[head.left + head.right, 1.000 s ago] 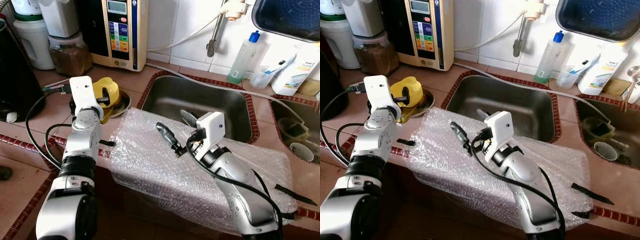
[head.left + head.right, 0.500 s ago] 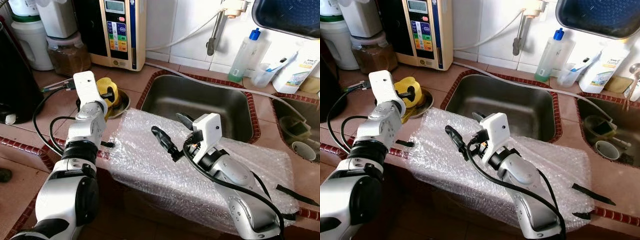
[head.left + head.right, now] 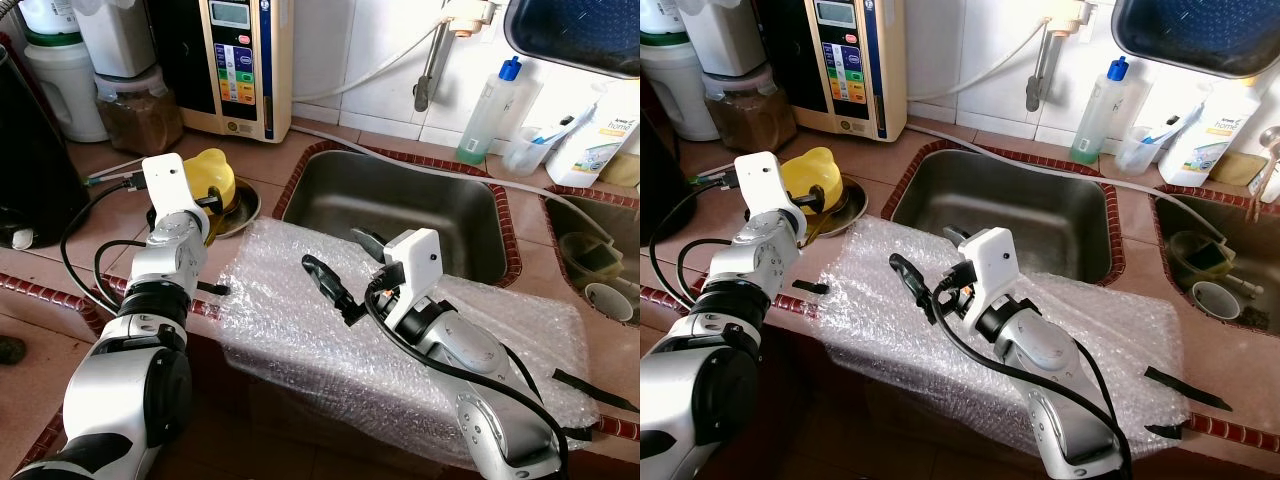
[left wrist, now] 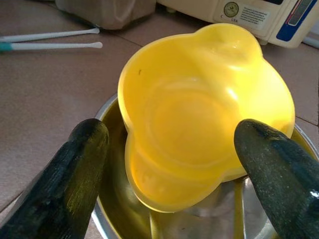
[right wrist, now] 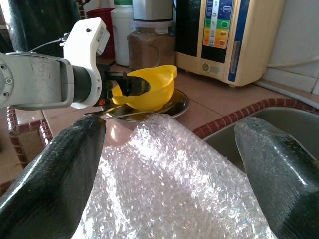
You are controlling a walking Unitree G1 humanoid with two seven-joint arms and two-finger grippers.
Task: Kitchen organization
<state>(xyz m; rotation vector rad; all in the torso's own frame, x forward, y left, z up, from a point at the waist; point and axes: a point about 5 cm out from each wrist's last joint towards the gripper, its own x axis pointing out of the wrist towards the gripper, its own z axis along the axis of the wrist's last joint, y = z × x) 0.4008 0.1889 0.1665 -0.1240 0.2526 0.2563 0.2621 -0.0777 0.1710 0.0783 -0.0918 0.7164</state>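
Note:
A yellow lobed bowl (image 4: 204,114) sits tilted in a shallow steel plate (image 4: 112,199) on the tiled counter, left of the sink (image 3: 400,200). My left gripper (image 4: 172,132) is open, with one black finger on each side of the bowl (image 3: 215,172); I cannot tell whether they touch it. A sheet of bubble wrap (image 3: 300,340) lies over the counter's front edge before the sink. Just above it my right gripper (image 3: 347,265) hovers open, holding nothing and pointing left toward the bowl (image 5: 149,87).
A beige water machine (image 3: 240,60) and a brown jar (image 3: 140,110) stand behind the bowl, and a black kettle (image 3: 30,150) left of it. A soap bottle (image 3: 490,110) stands behind the sink. A second basin (image 3: 590,260) with cups lies at the right. Black cables (image 3: 80,270) loop by my left arm.
My left wrist has dropped a little and drawn back beside the yellow bowl. My right gripper has crept slightly left over the bubble wrap. Both grippers stay open.

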